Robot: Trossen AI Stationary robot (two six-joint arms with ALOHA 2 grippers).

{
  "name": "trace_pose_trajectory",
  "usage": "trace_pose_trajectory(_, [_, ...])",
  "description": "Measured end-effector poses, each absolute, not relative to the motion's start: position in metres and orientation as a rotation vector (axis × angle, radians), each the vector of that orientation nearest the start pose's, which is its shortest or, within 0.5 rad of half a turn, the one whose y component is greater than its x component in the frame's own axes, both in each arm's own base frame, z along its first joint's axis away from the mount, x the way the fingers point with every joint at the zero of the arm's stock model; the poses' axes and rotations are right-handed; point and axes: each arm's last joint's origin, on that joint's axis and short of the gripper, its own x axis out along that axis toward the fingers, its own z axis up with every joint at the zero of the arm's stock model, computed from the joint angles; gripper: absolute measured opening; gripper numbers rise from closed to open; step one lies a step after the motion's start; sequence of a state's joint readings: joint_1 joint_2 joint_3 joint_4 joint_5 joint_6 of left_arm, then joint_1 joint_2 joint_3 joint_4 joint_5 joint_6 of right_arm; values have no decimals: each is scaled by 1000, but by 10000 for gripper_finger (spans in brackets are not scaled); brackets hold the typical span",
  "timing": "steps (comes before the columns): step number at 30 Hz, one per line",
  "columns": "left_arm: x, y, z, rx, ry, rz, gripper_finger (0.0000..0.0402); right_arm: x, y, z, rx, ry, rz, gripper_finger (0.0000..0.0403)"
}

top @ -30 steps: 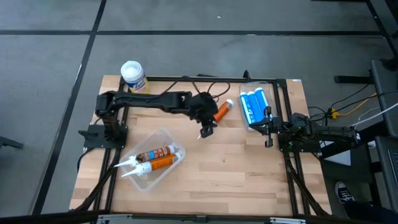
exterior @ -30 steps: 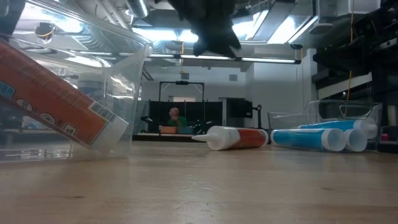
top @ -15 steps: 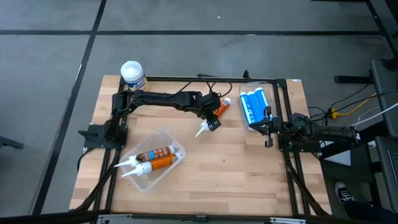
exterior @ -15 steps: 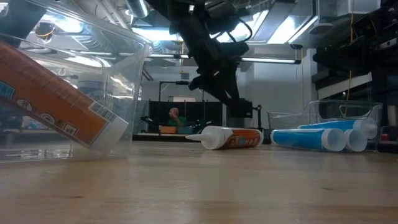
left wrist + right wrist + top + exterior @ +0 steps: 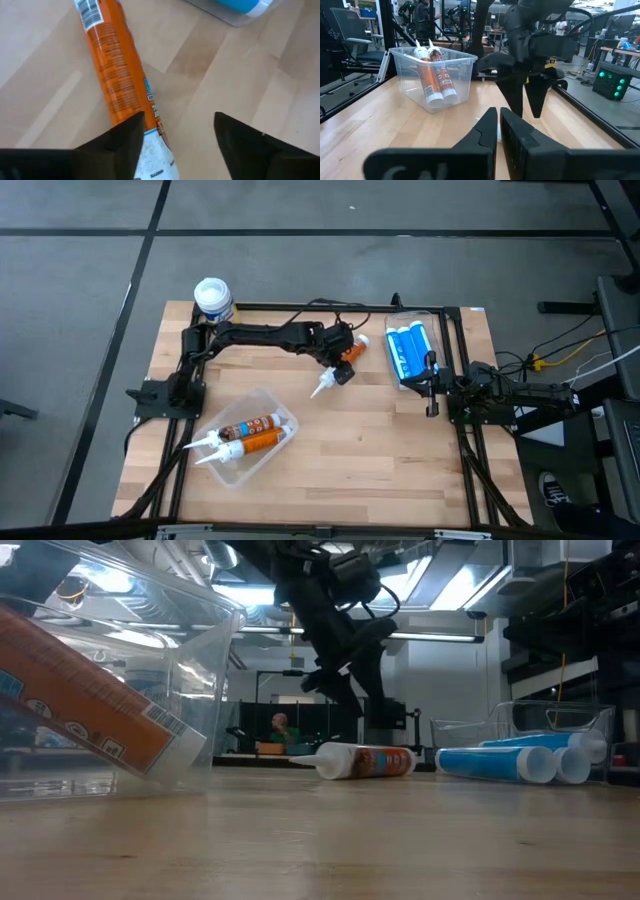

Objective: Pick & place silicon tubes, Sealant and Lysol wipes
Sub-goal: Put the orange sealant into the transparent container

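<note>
- The left gripper (image 5: 341, 366) is held low over the bench (image 5: 380, 450), fingers (image 5: 125, 142) apart, above an orange sealant tube (image 5: 343, 362) lying flat.
- The Lysol wipes (image 5: 213, 301) are seen well behind that gripper, at the bench's far left corner.
- A clear bin (image 5: 245, 436) with more tubes lies nearer.
- The right gripper (image 5: 432, 385) waits beside the blue tubes (image 5: 408, 350), fingers together.

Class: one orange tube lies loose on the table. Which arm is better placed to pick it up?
Left. The left gripper, open, hangs right over the orange tube; the right gripper, shut, waits beside the blue tubes' tray.
</note>
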State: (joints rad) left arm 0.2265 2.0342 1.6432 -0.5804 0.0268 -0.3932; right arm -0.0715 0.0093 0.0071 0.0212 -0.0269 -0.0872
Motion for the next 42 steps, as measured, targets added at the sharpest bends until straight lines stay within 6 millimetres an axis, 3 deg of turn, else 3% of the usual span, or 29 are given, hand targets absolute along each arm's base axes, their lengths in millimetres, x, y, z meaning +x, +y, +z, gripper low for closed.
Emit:
trace_pose_trajectory(5, [430,105,220,-487,919,402,284,98,-6,167,-88,-17,-45,25])
trace_pose_trajectory(12, [436,109,193,-474,985,418,328,98,-6,167,-88,-18,-45,25])
trace_pose_trajectory(19, [436,110,190,-383,988,459,331,98,-6,167,-88,-17,-45,25])
trace_pose_trajectory(42, [435,111,185,-353,1018,475,331,98,-6,167,-88,-17,-45,25])
